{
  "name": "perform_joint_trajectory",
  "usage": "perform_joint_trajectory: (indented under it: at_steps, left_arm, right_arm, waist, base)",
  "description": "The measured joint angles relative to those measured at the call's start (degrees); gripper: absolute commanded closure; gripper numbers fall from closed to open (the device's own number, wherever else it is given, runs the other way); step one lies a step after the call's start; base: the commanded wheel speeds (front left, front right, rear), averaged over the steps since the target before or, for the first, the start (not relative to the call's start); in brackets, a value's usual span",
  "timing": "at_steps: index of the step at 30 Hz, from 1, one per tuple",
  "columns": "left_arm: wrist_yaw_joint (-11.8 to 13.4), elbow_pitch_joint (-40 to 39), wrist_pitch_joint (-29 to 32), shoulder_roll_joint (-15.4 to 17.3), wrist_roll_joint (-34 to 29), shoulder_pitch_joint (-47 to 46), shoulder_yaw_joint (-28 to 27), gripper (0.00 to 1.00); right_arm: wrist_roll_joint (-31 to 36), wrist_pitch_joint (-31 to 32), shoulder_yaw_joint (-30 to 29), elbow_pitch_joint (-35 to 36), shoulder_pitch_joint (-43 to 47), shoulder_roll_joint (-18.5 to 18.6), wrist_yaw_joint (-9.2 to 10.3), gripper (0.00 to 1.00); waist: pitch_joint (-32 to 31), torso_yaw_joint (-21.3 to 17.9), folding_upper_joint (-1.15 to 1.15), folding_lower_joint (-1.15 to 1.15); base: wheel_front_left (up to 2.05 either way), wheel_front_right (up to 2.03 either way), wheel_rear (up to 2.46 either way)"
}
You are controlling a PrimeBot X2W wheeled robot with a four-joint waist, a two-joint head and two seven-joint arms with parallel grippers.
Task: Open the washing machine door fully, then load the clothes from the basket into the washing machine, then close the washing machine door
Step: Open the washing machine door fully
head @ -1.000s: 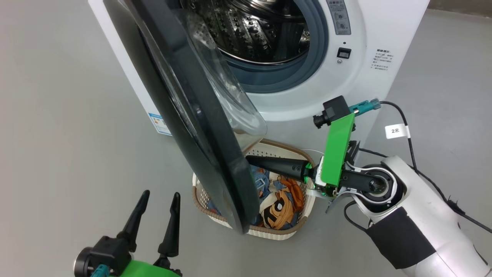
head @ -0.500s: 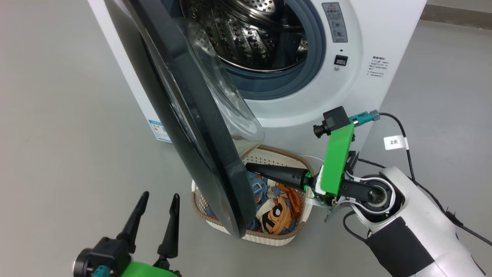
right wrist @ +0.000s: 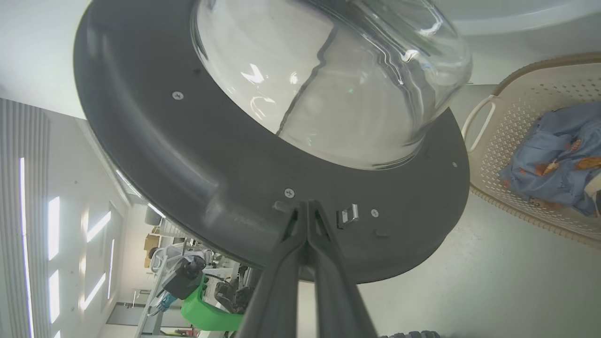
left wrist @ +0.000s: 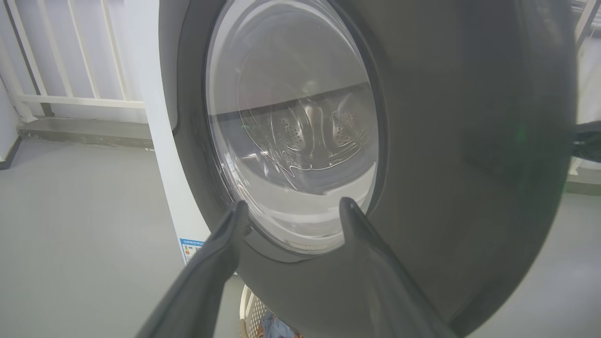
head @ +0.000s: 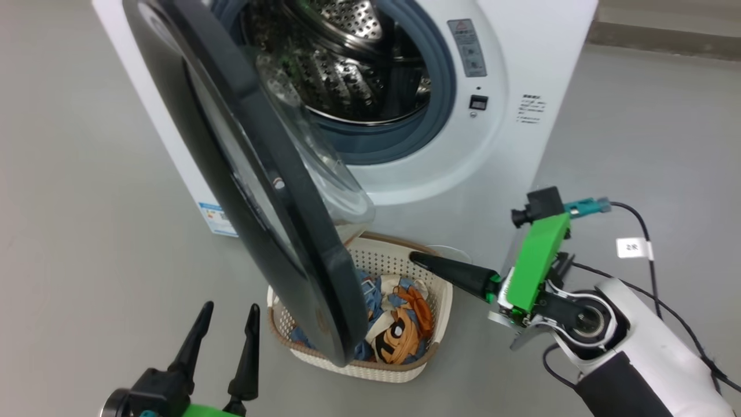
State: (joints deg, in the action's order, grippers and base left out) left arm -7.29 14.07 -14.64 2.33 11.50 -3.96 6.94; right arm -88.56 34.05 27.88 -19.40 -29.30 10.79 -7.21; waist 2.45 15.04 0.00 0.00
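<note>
Now the right claw (head: 412, 255), pressed together, points at the nearby washing machine door (head: 283, 200).

Smooth grey floor (left wrist: 70, 211) lies left of the left claw (left wrist: 293, 204). Further ahead on that side, white railing bars (left wrist: 70, 56) rise above a low grey ledge (left wrist: 84, 132).

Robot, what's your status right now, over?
Left fingers open, right fingers shut, both empty. Washing machine door partly open. Door overhangs the basket, hiding part of the clothes.
</note>
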Motion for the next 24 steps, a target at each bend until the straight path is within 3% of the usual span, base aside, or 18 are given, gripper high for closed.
perform_joint_trajectory:
  at_steps: [3,4,5,13,24]
  left_arm:
    - [0.0,0.1,0.0,0.0,0.0,1.1,-0.3,0.0]
    - [0.0,0.1,0.0,0.1,0.0,1.3,-0.4,0.0]
    - [-0.1,0.1,0.0,0.1,0.0,1.6,-0.6,0.0]
    - [-0.1,-0.1,0.0,0.2,0.0,2.2,-1.8,0.0]
    - [-0.1,-0.4,0.0,0.2,0.0,3.3,-3.4,0.0]
  right_arm:
    - [0.5,-2.0,0.1,0.0,1.2,0.9,0.0,0.12]
    - [0.5,-2.7,0.1,0.1,1.8,1.1,0.0,0.03]
    - [0.5,-3.3,0.1,0.2,2.3,1.3,0.0,0.0]
    - [2.9,-9.2,1.8,0.5,5.6,4.2,0.0,0.0]
    - [4.1,-21.9,3.9,-0.9,9.3,8.6,0.0,0.0]
  waist:
    - [-0.7,-1.0,0.0,0.0]
    - [-1.0,-1.3,0.0,0.0]
    - [-1.2,-1.7,0.0,0.0]
    - [-2.3,-4.4,0.0,0.0]
    - [-2.8,-7.1,0.0,0.0]
  base:
    - [0.0,0.0,0.0]
    - [0.0,0.0,0.0]
    - [0.0,0.0,0.0]
    - [0.0,0.0,0.0]
    - [0.0,0.0,0.0]
